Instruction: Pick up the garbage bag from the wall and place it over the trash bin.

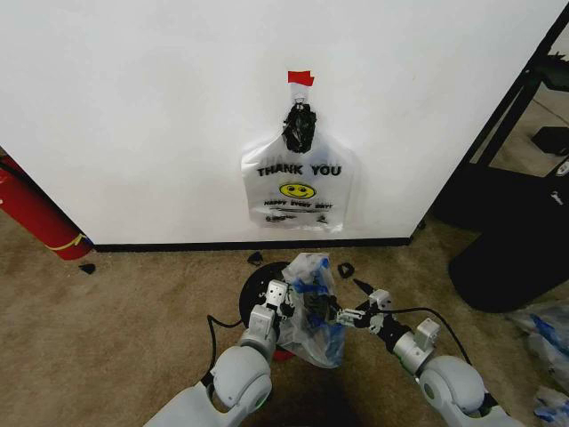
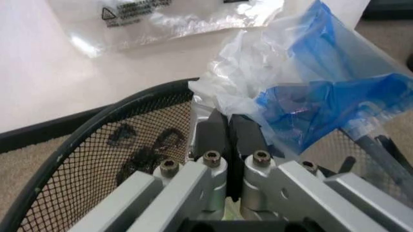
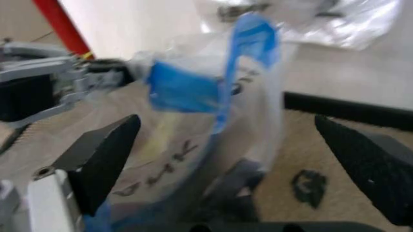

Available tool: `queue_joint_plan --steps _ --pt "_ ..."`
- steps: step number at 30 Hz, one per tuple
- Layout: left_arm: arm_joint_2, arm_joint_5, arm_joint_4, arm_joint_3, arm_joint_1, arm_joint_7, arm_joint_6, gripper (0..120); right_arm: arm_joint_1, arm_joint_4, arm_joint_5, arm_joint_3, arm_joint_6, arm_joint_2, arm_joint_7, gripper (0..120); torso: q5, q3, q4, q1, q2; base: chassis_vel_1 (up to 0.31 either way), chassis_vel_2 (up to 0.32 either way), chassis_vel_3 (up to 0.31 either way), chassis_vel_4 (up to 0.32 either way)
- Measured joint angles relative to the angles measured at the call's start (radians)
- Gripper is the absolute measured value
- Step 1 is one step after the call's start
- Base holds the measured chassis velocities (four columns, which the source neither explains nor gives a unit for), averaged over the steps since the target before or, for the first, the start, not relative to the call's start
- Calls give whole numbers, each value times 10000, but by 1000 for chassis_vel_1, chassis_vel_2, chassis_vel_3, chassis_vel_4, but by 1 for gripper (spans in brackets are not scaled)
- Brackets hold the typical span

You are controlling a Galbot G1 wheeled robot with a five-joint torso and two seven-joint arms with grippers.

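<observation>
The garbage bag (image 1: 313, 307), see-through with blue strips, hangs bunched between my two grippers just in front of the wall (image 1: 133, 116). Its lower part drapes over the trash bin (image 1: 252, 286), a round black mesh bin on the carpet. My left gripper (image 1: 283, 301) is shut on the bag's edge; in the left wrist view its fingers (image 2: 213, 133) are pressed together on white plastic above the bin's rim (image 2: 96, 116). My right gripper (image 3: 226, 125) stands open on the bag's other side, with the blue-striped plastic (image 3: 193, 92) between its spread fingertips (image 3: 106, 150).
A like printed "THANK YOU" bag (image 1: 298, 187) hangs on the wall under red tape (image 1: 300, 78). A red cylinder (image 1: 36, 218) leans at the left. A big black sack (image 1: 516, 258) and loose plastic (image 1: 547, 334) lie to the right. Small black scraps (image 1: 255, 258) dot the carpet.
</observation>
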Motion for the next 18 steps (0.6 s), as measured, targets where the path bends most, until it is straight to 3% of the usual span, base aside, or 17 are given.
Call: queue_joint_plan --steps 5,18 --pt "-3 -3 53 -23 -1 -35 -8 0 352 6 -24 -198 -652 -23 -136 88 0 0 2 0 0 0 0 0 0" --pt "226 55 -17 -188 261 -27 -144 0 1162 -385 486 -764 -1942 226 269 86 -1 0 2 0 0 0 0 0 0"
